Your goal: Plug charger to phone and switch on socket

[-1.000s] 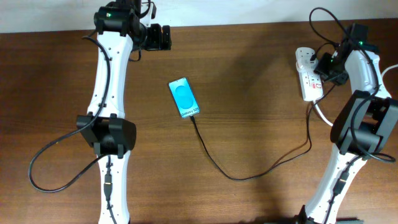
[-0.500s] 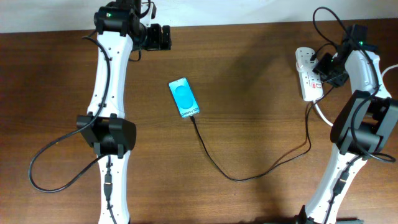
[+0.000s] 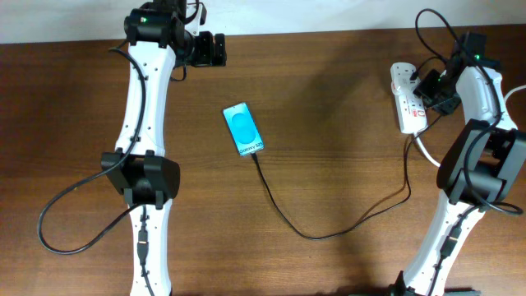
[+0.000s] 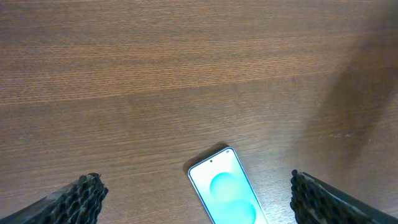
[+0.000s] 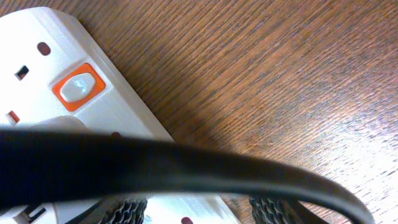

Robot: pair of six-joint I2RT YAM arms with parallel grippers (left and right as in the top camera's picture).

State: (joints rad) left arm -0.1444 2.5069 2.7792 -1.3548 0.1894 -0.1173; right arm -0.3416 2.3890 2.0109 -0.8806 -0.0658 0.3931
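Overhead: the phone (image 3: 244,130) lies screen-up mid-surface (image 3: 329,99), and the charger (image 3: 312,235) loops from its lower end to the socket (image 3: 406,107) at the right, its plug end too small to make out beside the right pincer (image 3: 433,89). Left wrist: the left pincer (image 4: 196,183) gapes wide and empty, with the phone cut off by the lower edge. Right wrist: a blurred black cable (image 5: 186,168) masks part of the socket near its orange-red switch (image 5: 78,87); the fingertips (image 5: 273,211), barely in frame, stand apart, gripping nothing.

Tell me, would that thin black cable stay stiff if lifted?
Probably floppy: the charger cable lies in loose curves on the table. Likely light, being so thin. Lifting it might drag the phone, since one end meets it.
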